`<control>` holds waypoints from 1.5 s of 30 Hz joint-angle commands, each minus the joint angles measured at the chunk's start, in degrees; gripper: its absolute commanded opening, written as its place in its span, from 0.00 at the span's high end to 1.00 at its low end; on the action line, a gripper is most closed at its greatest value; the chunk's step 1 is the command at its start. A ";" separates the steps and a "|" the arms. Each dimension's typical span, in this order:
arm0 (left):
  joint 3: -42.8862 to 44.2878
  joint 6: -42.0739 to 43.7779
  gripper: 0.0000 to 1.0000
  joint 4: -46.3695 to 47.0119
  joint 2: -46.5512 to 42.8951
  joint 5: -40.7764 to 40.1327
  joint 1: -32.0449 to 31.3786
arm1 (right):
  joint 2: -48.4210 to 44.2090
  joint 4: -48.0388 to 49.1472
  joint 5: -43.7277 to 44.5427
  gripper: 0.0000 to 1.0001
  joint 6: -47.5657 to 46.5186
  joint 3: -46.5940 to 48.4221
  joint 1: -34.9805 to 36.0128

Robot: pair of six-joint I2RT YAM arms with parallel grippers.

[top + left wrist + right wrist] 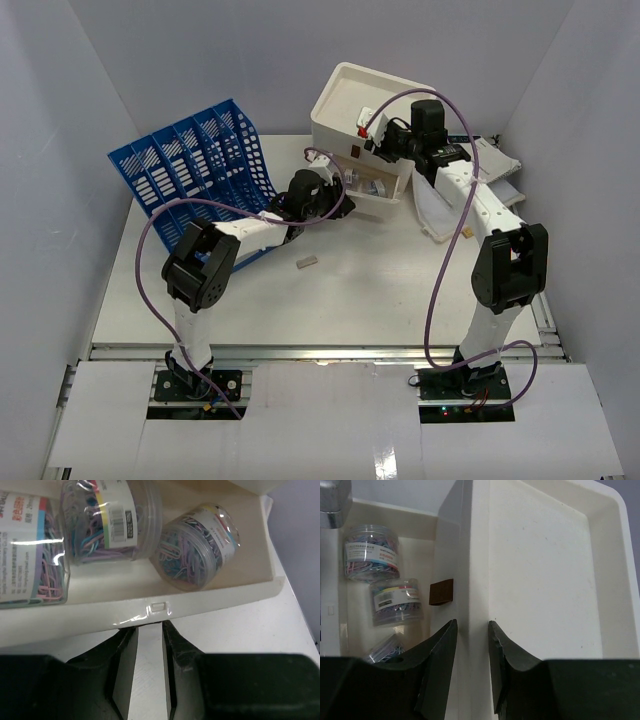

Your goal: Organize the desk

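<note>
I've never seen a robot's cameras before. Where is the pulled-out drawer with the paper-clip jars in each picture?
Top external: upper middle, the drawer sticking out of the cream box.
Left wrist: the drawer fills the upper half, its front edge nearest the camera.
Right wrist: the drawer runs down the left side.
Shared landmark: the jars of paper clips inside it.

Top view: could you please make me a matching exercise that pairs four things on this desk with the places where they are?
Things:
1. blue rack
2. box
3. jars
4. grey block

Places:
A. in the open drawer
B. on the desk, near its middle
C. far left corner
D. far edge, about the middle

Pairs: 1-C, 2-D, 3-A, 4-B
</note>
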 commanded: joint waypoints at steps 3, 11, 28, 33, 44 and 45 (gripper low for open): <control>1.92 4.91 0.61 13.71 -0.66 -13.78 3.18 | 0.61 -12.30 -10.68 0.63 2.39 2.33 2.02; -4.84 7.25 0.57 22.26 -4.54 -15.58 3.31 | 1.76 -12.30 -10.94 0.62 4.05 3.63 1.03; -8.08 11.17 0.42 21.76 -6.71 -11.49 4.03 | 9.67 -11.61 -5.83 0.32 13.65 12.22 -1.47; -9.61 11.69 0.43 21.63 -6.66 -11.23 4.19 | 11.35 -10.95 -5.04 0.27 14.66 13.52 -1.85; -12.93 14.45 0.43 17.69 -10.35 -12.73 4.19 | 13.96 -11.29 -8.53 0.60 15.35 16.18 -2.67; -12.97 14.47 0.42 17.29 -10.62 -13.05 4.19 | 14.02 -11.31 -9.01 0.62 15.33 16.22 -2.79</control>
